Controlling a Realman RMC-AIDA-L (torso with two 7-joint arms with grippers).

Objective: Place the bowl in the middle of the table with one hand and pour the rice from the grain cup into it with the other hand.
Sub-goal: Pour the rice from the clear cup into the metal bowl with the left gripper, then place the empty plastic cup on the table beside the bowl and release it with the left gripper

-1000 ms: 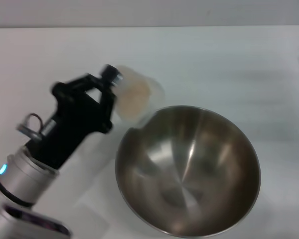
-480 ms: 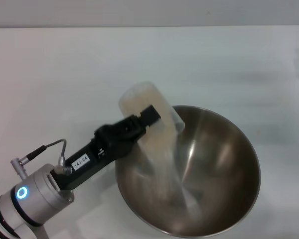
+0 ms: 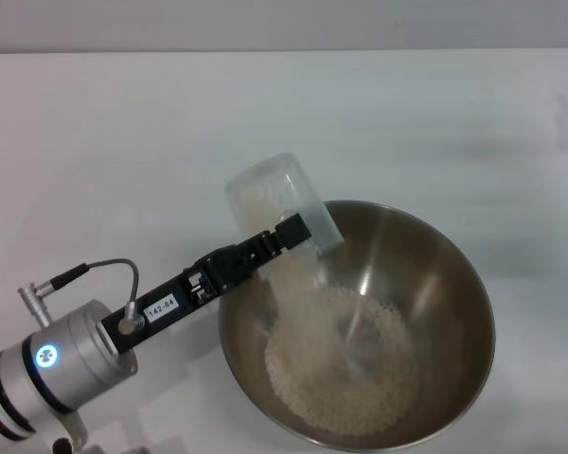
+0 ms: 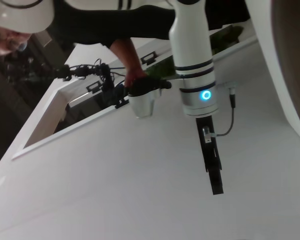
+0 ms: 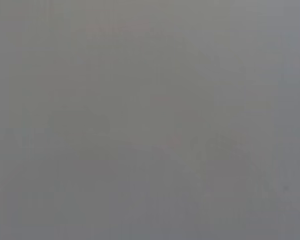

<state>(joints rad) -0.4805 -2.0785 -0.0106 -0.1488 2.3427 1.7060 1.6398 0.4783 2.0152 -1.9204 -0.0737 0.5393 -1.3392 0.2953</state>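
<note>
Bowl [image 3: 454, 284]: holds rice [image 3: 346, 364] mound. Cup [image 3: 276, 203]: upended over rim, clamped by left gripper [image 3: 289, 232].

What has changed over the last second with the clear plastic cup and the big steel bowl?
The left gripper has tipped the clear plastic grain cup mouth-down over the rim of the large stainless-steel bowl. The off-white rice, previously in the cup, now forms a mound in the bowl, with some grains still falling. The bowl has stayed in place on the white table.
</note>
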